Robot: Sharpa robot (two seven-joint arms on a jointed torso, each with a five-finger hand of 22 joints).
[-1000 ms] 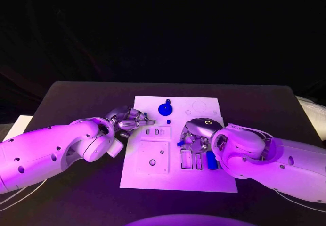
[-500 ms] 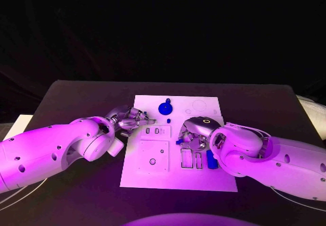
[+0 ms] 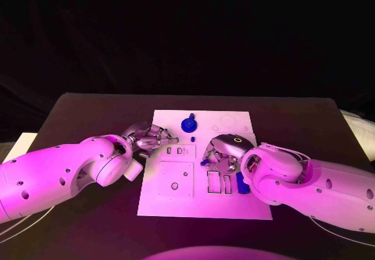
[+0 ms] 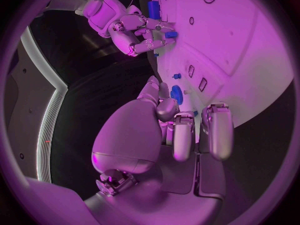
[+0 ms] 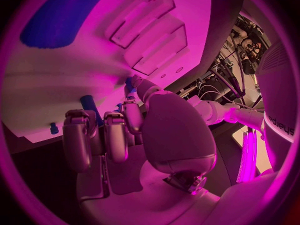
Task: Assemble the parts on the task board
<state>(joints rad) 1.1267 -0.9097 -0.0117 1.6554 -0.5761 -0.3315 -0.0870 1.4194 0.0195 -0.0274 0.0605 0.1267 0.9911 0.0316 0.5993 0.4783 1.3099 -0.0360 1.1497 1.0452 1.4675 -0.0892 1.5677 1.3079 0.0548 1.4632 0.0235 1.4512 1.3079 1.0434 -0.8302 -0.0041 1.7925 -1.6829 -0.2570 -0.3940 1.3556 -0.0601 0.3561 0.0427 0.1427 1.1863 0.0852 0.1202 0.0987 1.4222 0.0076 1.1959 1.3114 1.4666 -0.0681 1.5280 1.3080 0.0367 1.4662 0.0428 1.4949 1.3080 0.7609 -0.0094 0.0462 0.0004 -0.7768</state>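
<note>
Head view: white task board (image 3: 168, 203) carries a round blue part (image 3: 188, 125).

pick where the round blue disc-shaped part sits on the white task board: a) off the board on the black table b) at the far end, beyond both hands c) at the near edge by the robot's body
b: in the head view the round blue disc-shaped part lies at the far end of the white task board, beyond the left hand and the right hand.
</note>
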